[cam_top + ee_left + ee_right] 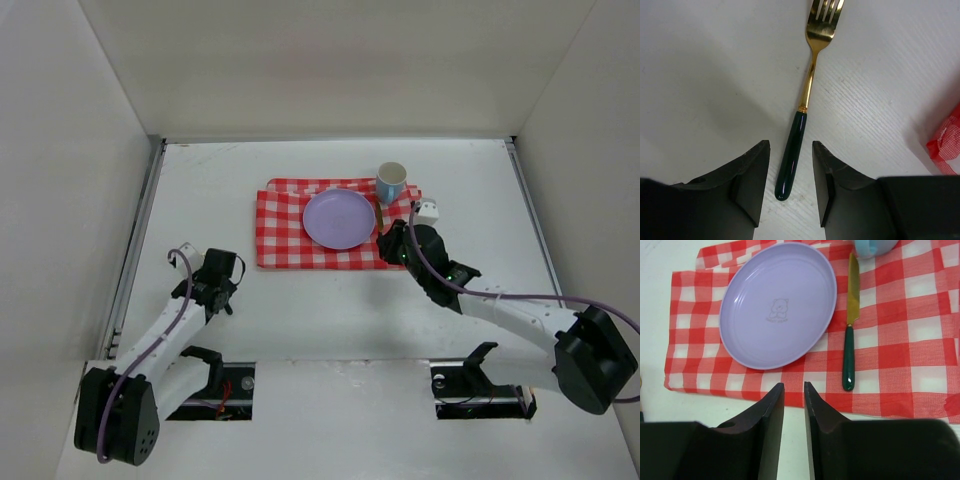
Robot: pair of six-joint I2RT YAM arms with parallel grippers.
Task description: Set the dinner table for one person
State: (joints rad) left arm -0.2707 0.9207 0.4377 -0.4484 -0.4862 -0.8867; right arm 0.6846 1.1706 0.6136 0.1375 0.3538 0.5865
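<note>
From above, the white dinner table [330, 310] fills the view. A checked cloth [275, 240] lies toward the middle of its far edge, with a purple plate [340, 218] on it and a blue cup [391, 182] at the cloth's far right corner. The left gripper [218, 275] is near the table's left edge. The right gripper [393, 243] is over the cloth's near right corner.

Left wrist: the fingers are partly open on either side of a fork [805, 100] lying on bare table, not touching its dark handle.

Right wrist: the fingers stand narrowly apart, holding nothing, above the cloth's near edge. A knife [850, 330] lies just right of the plate.
</note>
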